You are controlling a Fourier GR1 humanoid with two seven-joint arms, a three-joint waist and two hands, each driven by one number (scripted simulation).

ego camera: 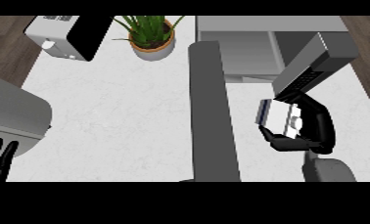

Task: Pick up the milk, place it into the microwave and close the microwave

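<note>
The milk carton (278,117), white with a blue side, is held in my right hand (312,129), whose fingers and thumb curl round it just in front of the microwave. The microwave (245,47) stands at the back right with its cavity open. Its door (212,110) swings out toward me as a long dark grey slab left of the carton. The control panel side (312,71) shows above my hand. My left hand (7,153) shows only as dark fingertips at the lower left edge.
A potted plant (152,37) stands at the back centre, left of the microwave. A white and black appliance (66,34) sits at the back left. A grey rounded object (22,115) lies at the left edge. White counter (123,115) spreads between them.
</note>
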